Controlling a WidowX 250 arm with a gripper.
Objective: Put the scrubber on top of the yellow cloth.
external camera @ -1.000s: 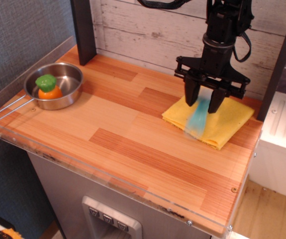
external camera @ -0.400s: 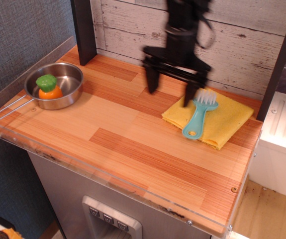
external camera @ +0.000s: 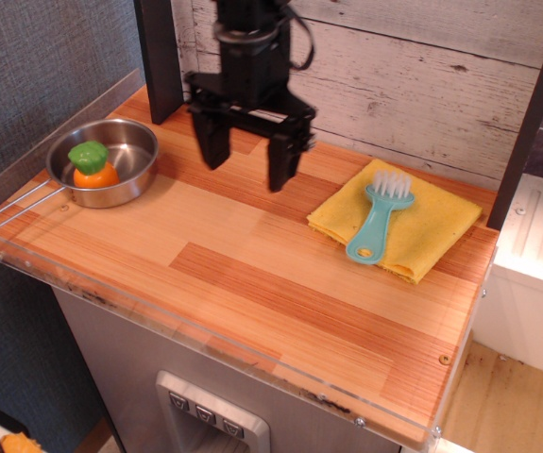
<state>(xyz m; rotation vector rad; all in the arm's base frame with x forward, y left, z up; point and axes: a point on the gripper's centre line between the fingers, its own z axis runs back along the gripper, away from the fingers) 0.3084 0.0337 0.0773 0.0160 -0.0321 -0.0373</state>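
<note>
While the near part of the wooden tabletop (external camera: 252, 311) is sitting bare with just its clear plastic edge strip (external camera: 205, 344) running along the front, all the action is farther back. Over on the right, the yellow cloth (external camera: 432, 226) is lying flat near the table's right edge, one corner pointing toward the near side, and the scrubber (external camera: 381, 219) is resting right on top of it. Its teal handle is pointing toward the near-left with the hole end sitting just inside the cloth's near edge, and the white bristle head is lying at the far end, still over the fabric. Nothing is touching the brush. On the left side, a small metal pan (external camera: 129, 175) is sitting with its thin handle sticking out toward the near-left corner, and inside it an orange toy with a green top (external camera: 92, 165) is resting against the left wall of the bowl. Between the pan and the cloth, a bit farther back, the gripper (external camera: 247, 162) is hanging above the wood, well apart from the scrubber, with its two black fingers (external camera: 282, 160) spread wide and holding nothing. Behind everything, a whitewashed plank wall (external camera: 422, 85) is running along the far edge, with a dark post (external camera: 158, 57) standing at the far left.
</note>
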